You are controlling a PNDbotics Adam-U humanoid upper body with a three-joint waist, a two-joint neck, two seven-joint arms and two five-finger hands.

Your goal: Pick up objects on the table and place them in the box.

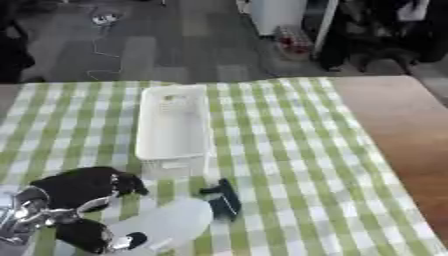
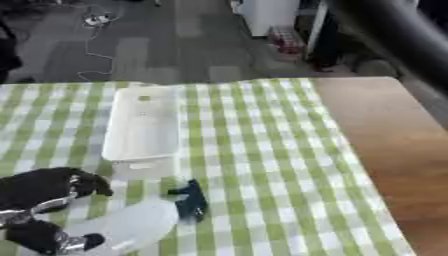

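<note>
Left eye view gives me the room first: a grey floor beyond the table, with a thin white cable (image 1: 98, 50) looping across it and a white cabinet (image 1: 276, 15) standing at the far side. Next in size is the table (image 1: 398, 130), bare brown wood along its right strip, the rest covered by a green-and-white checked cloth (image 1: 289, 150) that lies flat and looks soft and matte.

On the cloth sits the box (image 1: 173, 131), a long white plastic bin with smooth straight walls, its long side running away from me, left of the table's middle. I see nothing inside it.

My left hand (image 1: 83, 187) comes in at the lower left, black with silver joints, its fingers spread open at the wide end of a pale, translucent bottle-like object (image 1: 171, 222) that lies on its side just in front of the box. The object is rounded and smooth, and ends in a dark blue-black cap or nozzle (image 1: 223, 200) pointing toward the table's middle.

My right hand shows in neither view; only a dark, blurred bar (image 2: 394, 35) crosses the right eye view's upper right corner.
</note>
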